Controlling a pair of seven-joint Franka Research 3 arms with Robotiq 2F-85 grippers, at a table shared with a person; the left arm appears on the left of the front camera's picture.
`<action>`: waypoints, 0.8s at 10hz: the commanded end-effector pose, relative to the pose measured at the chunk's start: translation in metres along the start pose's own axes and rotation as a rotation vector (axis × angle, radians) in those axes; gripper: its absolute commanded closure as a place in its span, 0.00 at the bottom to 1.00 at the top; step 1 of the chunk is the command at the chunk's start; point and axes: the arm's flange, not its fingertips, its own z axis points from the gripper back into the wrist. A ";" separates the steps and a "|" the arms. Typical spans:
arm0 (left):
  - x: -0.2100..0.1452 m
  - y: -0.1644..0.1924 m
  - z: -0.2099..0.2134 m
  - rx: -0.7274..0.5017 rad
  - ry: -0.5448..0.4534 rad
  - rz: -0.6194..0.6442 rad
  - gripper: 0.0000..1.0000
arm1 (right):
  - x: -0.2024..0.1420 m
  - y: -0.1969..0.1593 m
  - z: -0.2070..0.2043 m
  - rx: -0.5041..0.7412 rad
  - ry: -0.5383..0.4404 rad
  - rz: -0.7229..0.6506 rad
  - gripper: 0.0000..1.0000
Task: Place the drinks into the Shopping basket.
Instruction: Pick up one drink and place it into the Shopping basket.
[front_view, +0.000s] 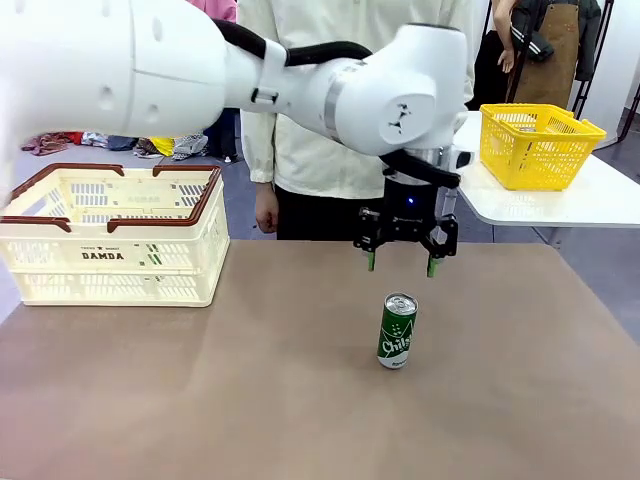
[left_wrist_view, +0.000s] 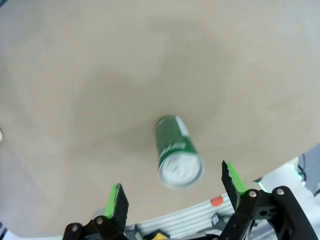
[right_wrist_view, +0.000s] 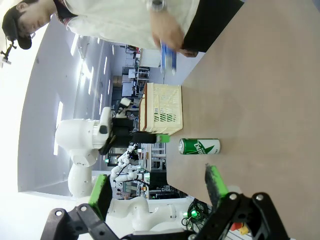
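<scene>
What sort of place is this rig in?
Likely a robotics lab staged as a shop: a DAMDA shopping basket and green drink can on a brown work table, yellow mesh basket nearby.

**Clearances on the table (front_view: 250, 400).** 1 green can (front_view: 397, 331) stands upright with bare surface on every side. The left gripper (front_view: 400, 262) hangs above it, its 2 fingers spread wider than the can, and blocks any approach from overhead. The Shopping basket (front_view: 100, 275), top open, sits at the far left, well apart from the can, with bare tabletop between them. The person (front_view: 320, 150) stands at the far edge, 1 hand (front_view: 266, 212) hanging between basket and gripper.
</scene>
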 end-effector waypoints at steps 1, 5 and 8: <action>-0.100 0.108 0.094 -0.114 -0.021 0.017 0.00 | -0.001 0.001 0.002 0.005 0.008 0.021 0.00; -0.255 0.291 0.204 -0.284 -0.180 0.162 0.00 | -0.001 0.001 0.002 0.005 0.008 0.021 0.00; -0.328 0.387 0.215 -0.449 -0.367 0.233 0.00 | -0.001 0.001 0.002 0.005 0.008 0.021 0.00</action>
